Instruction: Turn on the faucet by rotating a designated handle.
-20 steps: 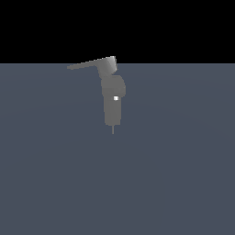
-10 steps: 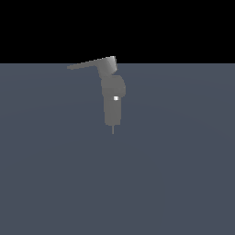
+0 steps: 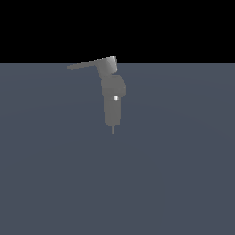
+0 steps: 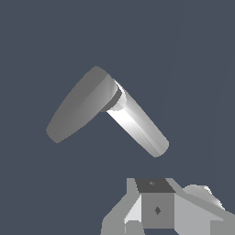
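Hovering above the faucet (image 4: 137, 126), the gripper (image 4: 158, 215), finger state indiscernible, should approach the handle (image 4: 78, 108) tip, frame's upper left.

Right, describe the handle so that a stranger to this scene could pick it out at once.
In the exterior view, find the upright grey faucet standing alone on the dark blue-grey floor. The handle joins its top and reaches toward that view's left. Unlike the thick blocky body, it is a thin flat lever tapering to a point.
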Robot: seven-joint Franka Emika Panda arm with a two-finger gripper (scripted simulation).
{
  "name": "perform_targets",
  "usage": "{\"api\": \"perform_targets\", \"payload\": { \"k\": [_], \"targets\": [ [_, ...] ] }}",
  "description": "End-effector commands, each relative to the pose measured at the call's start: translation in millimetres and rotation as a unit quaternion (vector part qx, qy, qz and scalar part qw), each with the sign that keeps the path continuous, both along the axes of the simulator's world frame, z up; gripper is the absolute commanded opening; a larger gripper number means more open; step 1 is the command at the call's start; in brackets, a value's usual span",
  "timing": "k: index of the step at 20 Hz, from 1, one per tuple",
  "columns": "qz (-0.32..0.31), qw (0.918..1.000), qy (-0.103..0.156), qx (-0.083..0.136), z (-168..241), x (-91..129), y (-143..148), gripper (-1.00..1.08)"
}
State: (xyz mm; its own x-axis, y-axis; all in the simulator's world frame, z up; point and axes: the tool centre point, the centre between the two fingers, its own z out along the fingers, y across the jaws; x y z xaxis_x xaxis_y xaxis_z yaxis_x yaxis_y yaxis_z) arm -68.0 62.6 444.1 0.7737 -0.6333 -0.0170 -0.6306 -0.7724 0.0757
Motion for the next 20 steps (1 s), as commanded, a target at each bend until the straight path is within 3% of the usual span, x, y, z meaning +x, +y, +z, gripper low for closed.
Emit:
{"api": "perform_targets", "payload": {
  "k": [1, 11, 20],
  "targets": [
    [-0.028, 0.9996, 0.003, -0.001, -8.2, 12.8, 5.5, -1.0],
    [-0.137, 0.9904, 0.016, -0.008, -47.5, 60.3, 27.9, -1.0],
    [-0.234, 0.9716, 0.028, -0.017, -91.4, 98.3, 49.1, -1.0]
  ]
}}
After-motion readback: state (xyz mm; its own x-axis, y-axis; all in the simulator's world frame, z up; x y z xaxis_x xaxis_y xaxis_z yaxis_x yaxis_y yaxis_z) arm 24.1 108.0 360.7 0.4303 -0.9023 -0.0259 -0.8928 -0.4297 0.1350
